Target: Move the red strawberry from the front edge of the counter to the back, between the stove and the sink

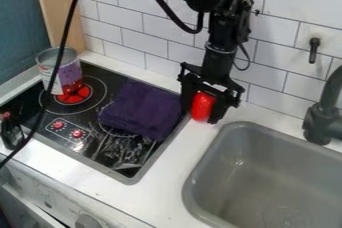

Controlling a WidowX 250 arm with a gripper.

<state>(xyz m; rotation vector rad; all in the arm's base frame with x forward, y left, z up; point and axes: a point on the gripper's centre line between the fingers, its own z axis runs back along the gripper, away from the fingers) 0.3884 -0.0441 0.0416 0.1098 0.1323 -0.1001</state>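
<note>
Count, by kind. Hand (206, 114): 1. Red object (202, 106), between the hand's fingers: 1. Left of the hand in view: folded purple cloth (143, 109), 1; stovetop (87, 149), 1; red control dials (58, 125) on it, 2; open can (50, 74), 1; dark bottle (11, 133), 1. Right of the hand: sink (267, 182), 1; faucet (324, 117), 1; black wall hook (314, 51), 1.

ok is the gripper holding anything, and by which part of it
Yes, the gripper appears to hold the red object by its two sides, with the object roughly upright between its fingers.
</note>
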